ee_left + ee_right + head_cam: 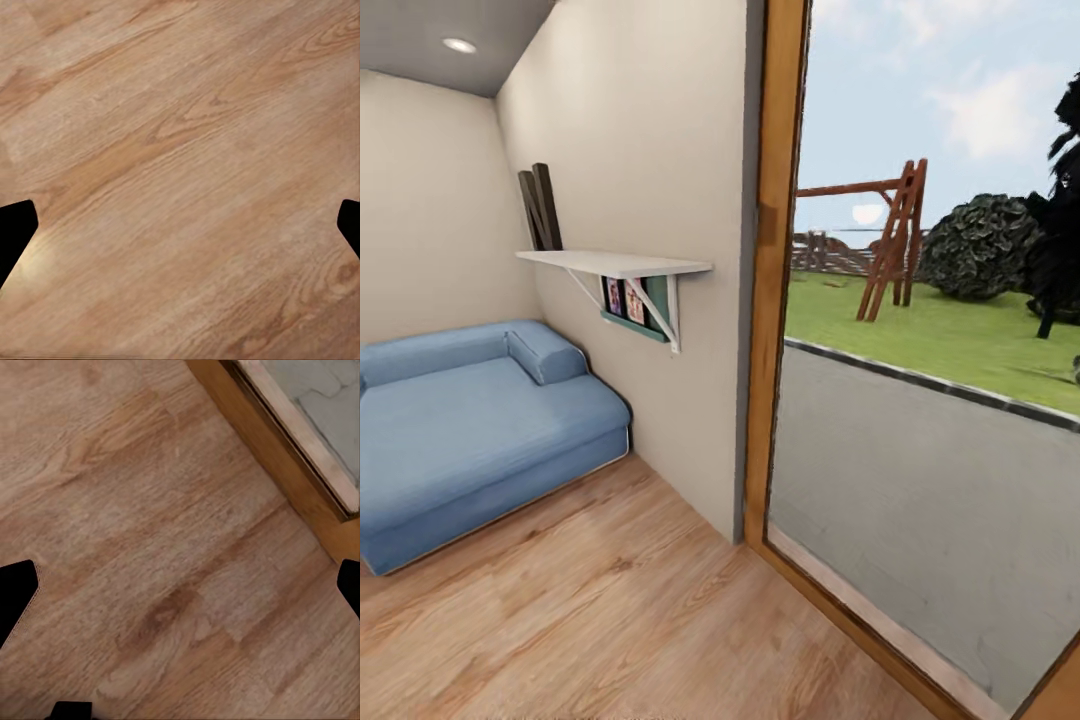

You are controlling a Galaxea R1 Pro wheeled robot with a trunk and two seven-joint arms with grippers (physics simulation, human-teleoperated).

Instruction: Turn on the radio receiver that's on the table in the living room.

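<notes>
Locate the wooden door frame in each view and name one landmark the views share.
Head view: the wooden door frame stands upright right of centre, its sill running to the lower right corner.
Left wrist view: not in it.
Right wrist view: its sill crosses one corner.
Shared landmark: the wood plank floor.

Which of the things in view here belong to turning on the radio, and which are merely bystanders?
Belongs to the job:
- left gripper, open, over floor
- right gripper, open, over floor

Bystanders:
- blue sofa
- wall shelf
- glass door
- plank floor
</notes>
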